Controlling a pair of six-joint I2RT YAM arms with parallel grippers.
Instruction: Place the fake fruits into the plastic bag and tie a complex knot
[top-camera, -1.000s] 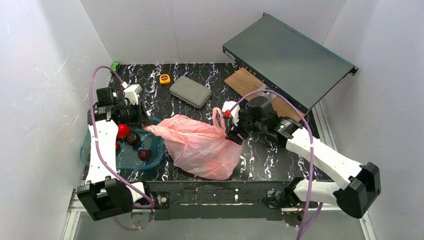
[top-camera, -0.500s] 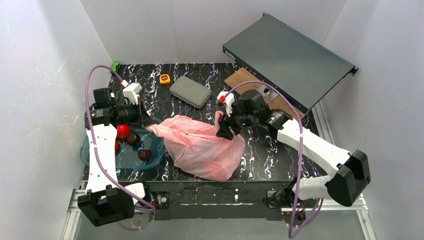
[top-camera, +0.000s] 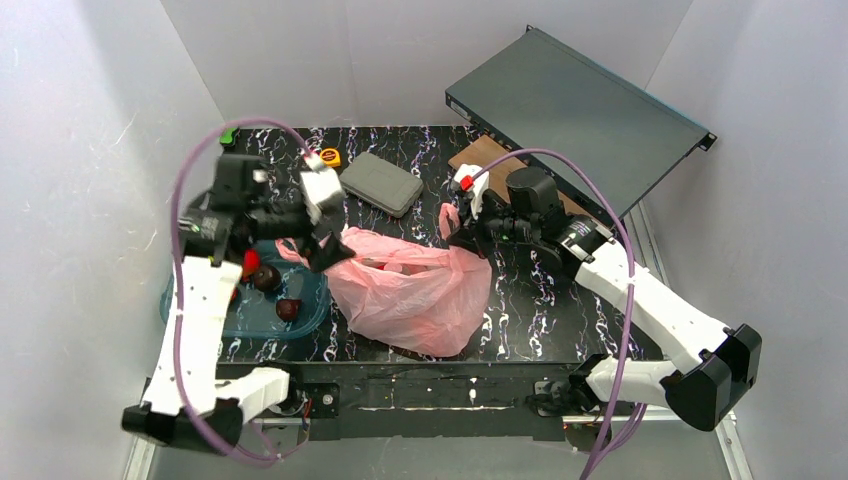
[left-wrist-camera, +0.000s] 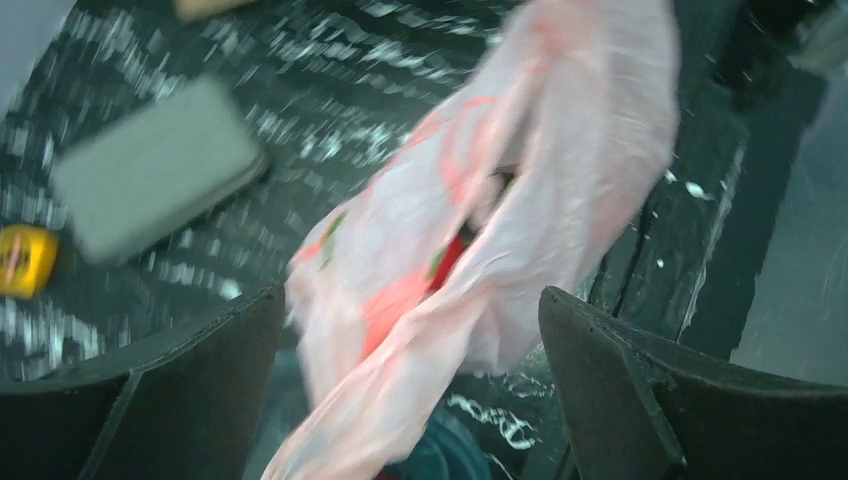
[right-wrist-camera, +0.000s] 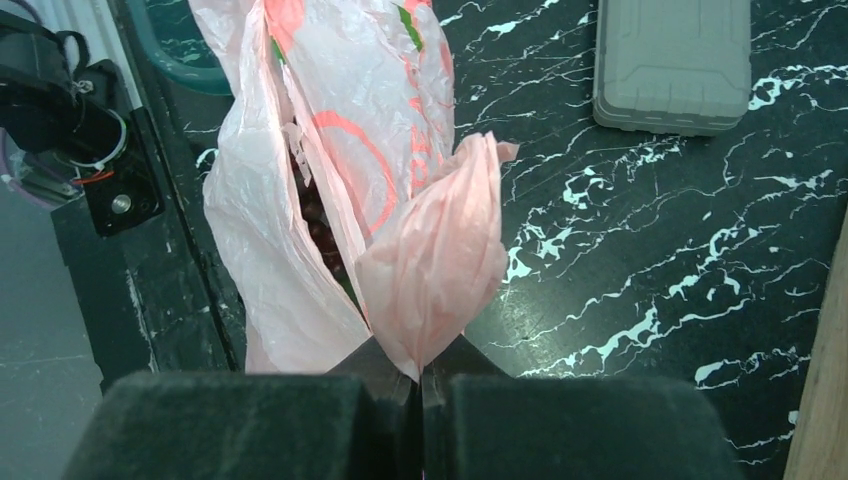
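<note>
A teal tub (top-camera: 305, 318) is sitting on the counter (top-camera: 530, 300) below and to the left of the left end effector (top-camera: 322, 245). At least four fake fruits are lying in it: a round red one (top-camera: 249, 262), another red one partly hidden by the arm, and two dark maroon ones (top-camera: 267, 278) (top-camera: 288, 308).

The pink plastic bag (top-camera: 410, 290) is lying crumpled on the counter between the two end effectors, with its left tip reaching over the tub's rim, just beside the left one. In the left wrist view, which is blurred, the bag (left-wrist-camera: 480, 220) is filling the space beyond the fingers and something red is showing through the film. In the right wrist view the bag (right-wrist-camera: 300, 200) is gaping a little and a dark lumpy shape is sitting inside its mouth; which fruit it is I cannot tell.

A grey case (top-camera: 380, 183) is lying further out on the counter, between the two end effectors.

The left arm is reaching up and bending rightward over the tub, with its end effector (left-wrist-camera: 410, 300) spread wide and clamping nothing.

The right arm is stretching leftward across the counter. The right end effector (top-camera: 463, 238) is pinching a bunched fold of the bag at its right end, and in its own view the fingers (right-wrist-camera: 418, 375) are pressing together on the pink film, which is standing up from them.
</note>
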